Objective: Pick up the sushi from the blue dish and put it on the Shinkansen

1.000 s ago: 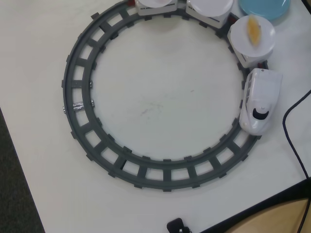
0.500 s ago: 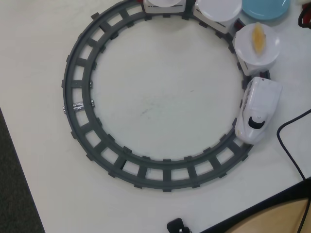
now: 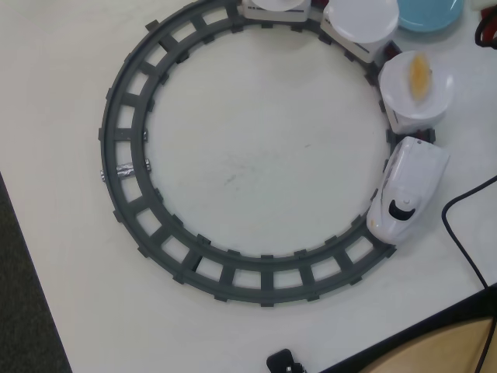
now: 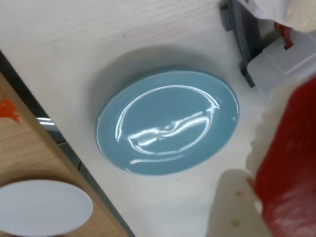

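1. Overhead view: a circular dark-grey plastic toy track (image 3: 132,210) is laid on a white tabletop (image 3: 248,167).
2. The Shinkansen, a white toy bullet train with a rounded nose and a black windshield (image 3: 408,189), is seen on the right-hand arc of the track, nose pointing toward the lower edge of the picture.
3. Behind the nose, cars topped with round white plates are lined up along the rail; the nearest plate (image 3: 415,87) carries a yellow-orange oblong piece (image 3: 419,74), the next plate (image 3: 361,22) looks bare, and a third (image 3: 273,6) is cut off by the top edge.
4. The round, glossy light-blue dish (image 3: 429,14) is partly shown at the top edge, just beside the second plate and off the track.
5. A black cable (image 3: 458,225) is seen curving across the table to the right of the train.
6. In the wrist view, the blue dish (image 4: 168,121) is shown empty, lying flat on the pale table, with a grey track segment (image 4: 244,34) near its upper right.
7. The bright red oblong toy sushi (image 4: 289,163) fills the lower right corner of the wrist view, very close to the lens and off the dish, with a pale gripper finger (image 4: 234,202) against its left side.
8. The gripper appears clamped on the sushi, though its second finger is not clearly seen.
9. A wooden surface with a white oval disc (image 4: 42,207) lies beyond the table edge at lower left.
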